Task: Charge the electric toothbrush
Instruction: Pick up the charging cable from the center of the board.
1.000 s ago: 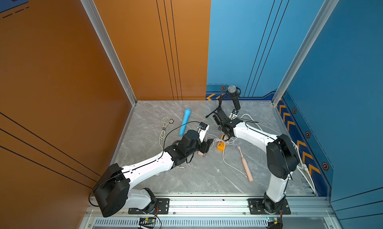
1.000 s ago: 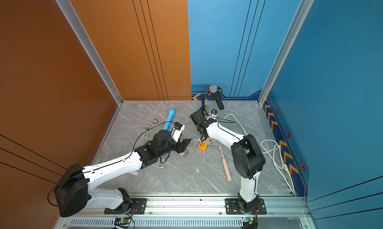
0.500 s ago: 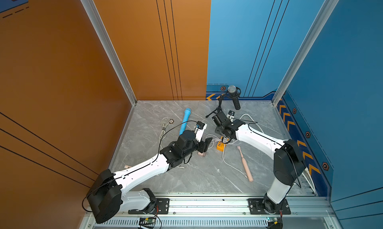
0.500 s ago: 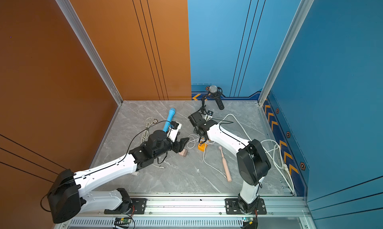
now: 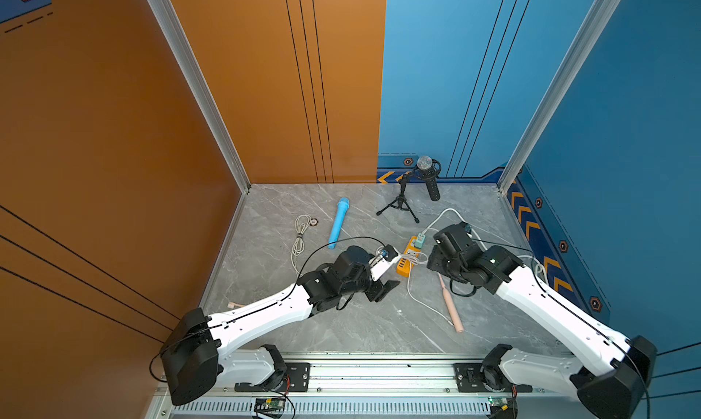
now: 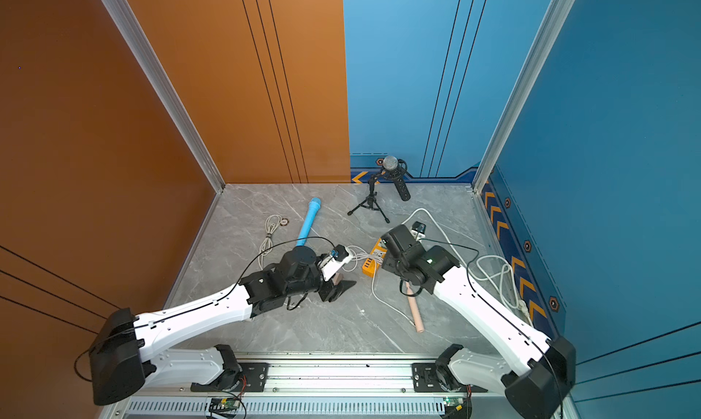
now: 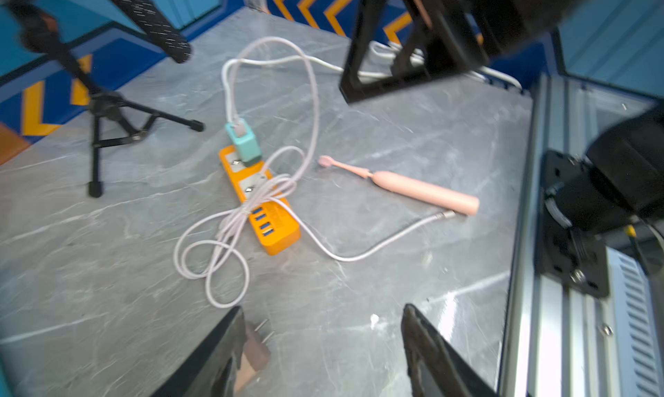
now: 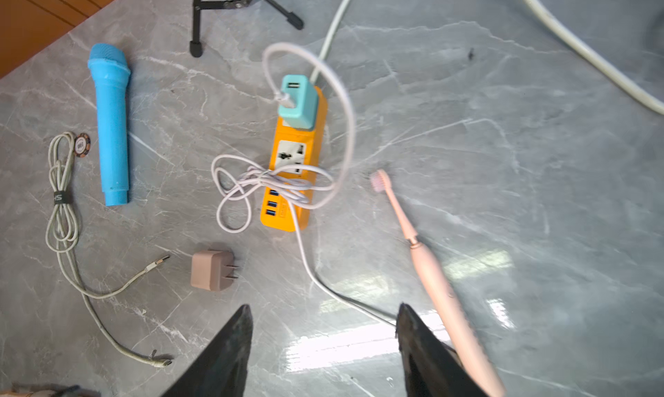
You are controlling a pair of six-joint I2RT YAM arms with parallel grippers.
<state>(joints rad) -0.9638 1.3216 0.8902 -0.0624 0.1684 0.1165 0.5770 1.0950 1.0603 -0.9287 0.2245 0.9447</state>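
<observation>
In the right wrist view we see our right pincer (image 8: 325, 307) released and holding nothing. The pink toothbrush (image 8: 427, 269) lies flat just beside one of its fingers, head toward the orange power strip (image 8: 284, 219) ahead. Only this view shows the pink plug (image 8: 210, 269) whole, on the floor ahead of the other finger. The left wrist view shows the left pincer (image 7: 322, 309) spread wide too. There the plug peeks out beside one finger, and the cable tip (image 7: 445, 214) lies just beside the toothbrush's base.
</observation>
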